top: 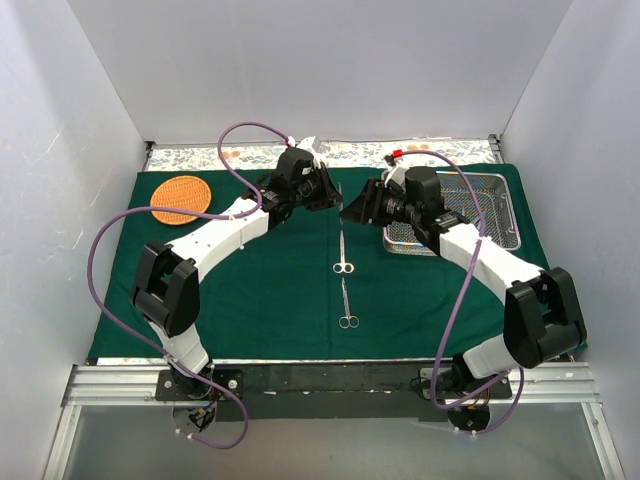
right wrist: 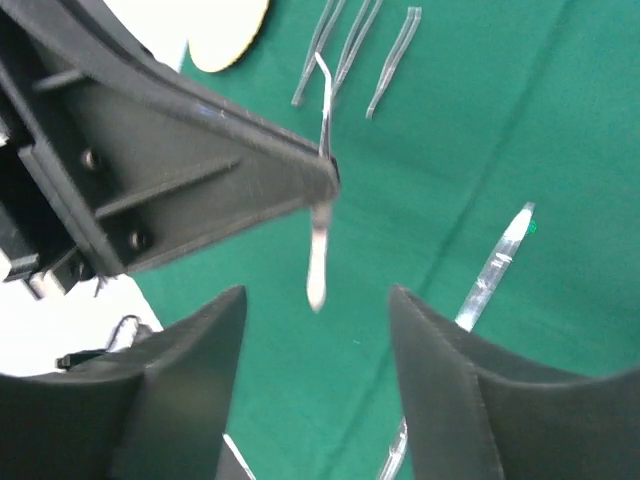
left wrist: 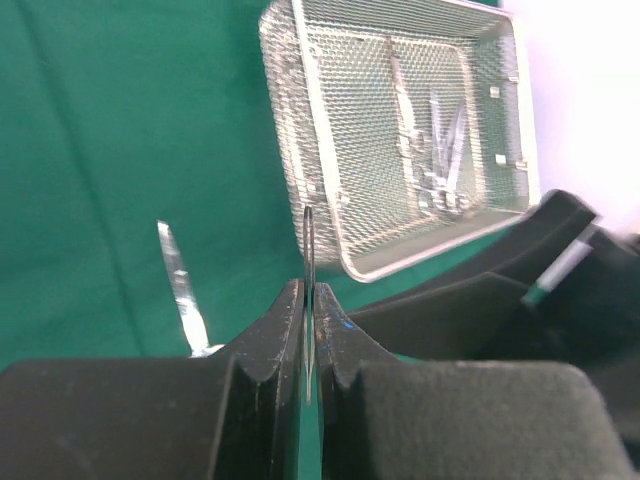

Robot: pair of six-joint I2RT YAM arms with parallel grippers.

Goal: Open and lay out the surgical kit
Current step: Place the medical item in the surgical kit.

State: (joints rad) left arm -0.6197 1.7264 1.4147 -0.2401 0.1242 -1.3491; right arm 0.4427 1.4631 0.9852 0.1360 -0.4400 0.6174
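Woven mat (top: 180, 198) far left on cloth (top: 260, 300). Left gripper (top: 330, 190) pinched tight on thin steel tool (right wrist: 317, 255), held off cloth. Two scissors (top: 342, 262) lie end to end at cloth centre, nearer bases than both grippers. Right gripper (top: 352, 210) faces left one, fingers spread, gripping nothing; tool end seen between their tips. Tray (top: 470, 176) right, on cloth, more tools (left wrist: 440, 150) inside.

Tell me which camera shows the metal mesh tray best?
The left wrist view: the tray sits close, tools visible inside. The overhead view shows the tray small, partly behind the right arm. The right wrist view misses it.
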